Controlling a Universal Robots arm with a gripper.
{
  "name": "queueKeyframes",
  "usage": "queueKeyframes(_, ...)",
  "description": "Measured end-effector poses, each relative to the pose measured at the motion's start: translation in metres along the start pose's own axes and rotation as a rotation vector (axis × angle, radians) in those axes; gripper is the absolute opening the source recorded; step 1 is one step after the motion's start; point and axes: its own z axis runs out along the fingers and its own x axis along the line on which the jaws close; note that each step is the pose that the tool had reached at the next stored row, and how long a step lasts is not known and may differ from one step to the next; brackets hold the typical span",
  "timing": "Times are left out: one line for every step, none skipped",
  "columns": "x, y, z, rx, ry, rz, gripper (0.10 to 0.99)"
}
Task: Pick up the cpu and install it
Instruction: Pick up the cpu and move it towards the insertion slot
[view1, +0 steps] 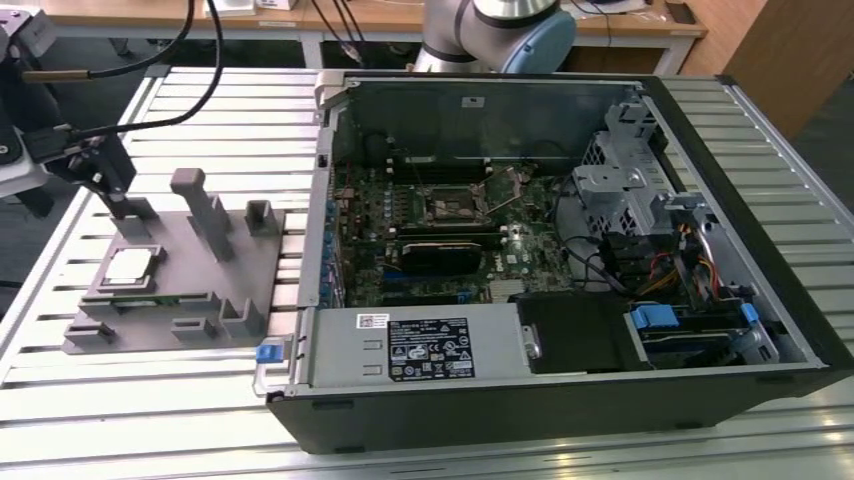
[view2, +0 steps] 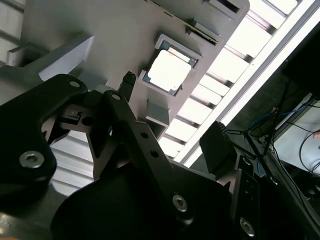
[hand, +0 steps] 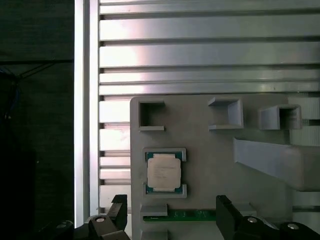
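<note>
The cpu (view1: 130, 265) is a small square chip with a pale metal top. It lies flat in a square pocket of the grey plastic fixture (view1: 200, 285) on the exterior view's left. Both wrist views show the cpu (hand: 163, 172) (view2: 169, 71) in its pocket from above. My gripper (view1: 110, 180) hangs over the fixture's far end, above the chip and not touching it. In the first wrist view the gripper (hand: 172, 212) is open, its two black fingertips (hand: 119, 207) spread wider than the chip, with nothing between them. In the second wrist view the gripper (view2: 172, 112) is held clear of the chip.
An open computer case (view1: 747, 200) lies on the slatted aluminium table (view1: 160, 420), with the motherboard's socket (view1: 447, 205) near its middle. The fixture carries upright posts (view1: 203, 205) and a green memory stick (hand: 180, 215) beside the chip's pocket. Cables hang at the exterior view's left.
</note>
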Motion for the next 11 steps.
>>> queueKeyframes(0.0,-0.0001,0.0018,0.0,0.0,0.0,0.796)
queueKeyframes(-0.0001,-0.0002,0.0037,0.0,0.0,0.0,0.796)
queueKeyframes(-0.0001,-0.0003,0.0055,0.0,0.0,-0.001,0.796)
queueKeyframes(-0.0002,-0.0004,0.0073,0.0,0.0,-0.001,0.796)
queueKeyframes(-0.0002,-0.0005,0.0091,0.0,0.0001,-0.001,0.796)
queueKeyframes(-0.0003,-0.0007,0.0109,0.0,0.0001,-0.001,0.796)
queueKeyframes(-0.0003,-0.0008,0.0127,0.0,0.0001,-0.001,0.796)
queueKeyframes(-0.0002,-0.0009,0.0145,0.0,0.0001,-0.001,0.796)
queueKeyframes(-0.0001,-0.001,0.0163,0.0,0.0001,-0.001,0.796)
queueKeyframes(0.0,-0.0011,0.0178,0.0,0.0001,-0.001,0.796)
queueKeyframes(0.0002,-0.0011,0.0191,0.0,0.0002,-0.001,0.796)
